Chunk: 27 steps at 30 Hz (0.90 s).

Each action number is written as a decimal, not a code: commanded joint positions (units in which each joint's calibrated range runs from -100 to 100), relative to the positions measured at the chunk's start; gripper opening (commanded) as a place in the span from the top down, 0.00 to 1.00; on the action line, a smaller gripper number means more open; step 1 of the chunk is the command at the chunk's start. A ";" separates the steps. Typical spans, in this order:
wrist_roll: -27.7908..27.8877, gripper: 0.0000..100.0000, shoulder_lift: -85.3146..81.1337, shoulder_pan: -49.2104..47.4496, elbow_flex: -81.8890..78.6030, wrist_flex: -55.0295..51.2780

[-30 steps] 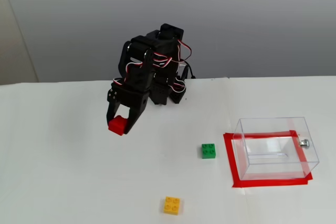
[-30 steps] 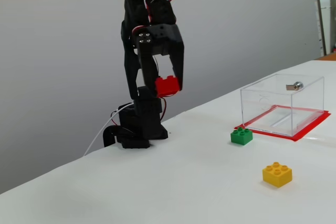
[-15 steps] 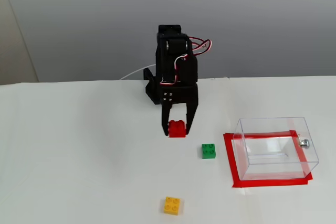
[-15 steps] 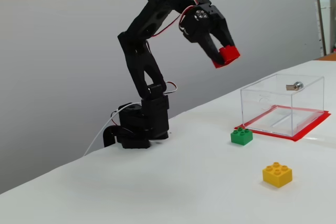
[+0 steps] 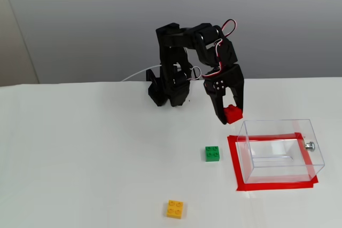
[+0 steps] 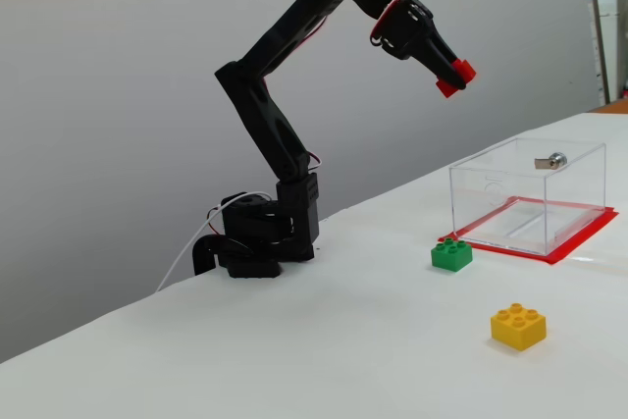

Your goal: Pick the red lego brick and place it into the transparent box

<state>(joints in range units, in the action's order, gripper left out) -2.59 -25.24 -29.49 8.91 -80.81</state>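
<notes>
- Red brick (image 5: 233,114) sits clamped between the pincer (image 5: 230,115) tips, held up in the air, clear of the tabletop (image 5: 80,158).
- In a fixed view the brick (image 6: 455,77) hangs high above the tabletop, above and to the left of the box (image 6: 530,193).
- In the other fixed view the brick appears just beside the box's (image 5: 278,150) upper-left corner, outside its walls.
- Clear box stands on a red tape rectangle (image 5: 235,169), with a small silver knob (image 5: 309,145) on its right wall.
- Green brick (image 5: 212,154) lies on the tabletop just left of the tape.
- Yellow brick (image 5: 175,209) lies nearer the camera, well apart from the box.
- Black arm (image 6: 285,66) reaches from its base (image 6: 257,237) up and over toward the box.
</notes>
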 commanded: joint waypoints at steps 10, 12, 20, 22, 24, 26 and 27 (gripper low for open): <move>0.03 0.88 6.02 -13.95 0.94 0.91; 0.03 0.88 7.98 -14.32 0.94 2.04; 0.34 0.88 12.39 -15.80 0.94 10.40; 0.34 0.88 13.58 -16.91 0.94 11.61; 0.24 0.88 14.76 -18.46 0.94 12.66; 0.14 0.88 15.95 -20.31 0.94 13.62; 0.14 0.88 16.55 -21.05 0.94 14.14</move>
<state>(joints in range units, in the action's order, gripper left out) -2.49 -9.18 -48.82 8.65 -68.29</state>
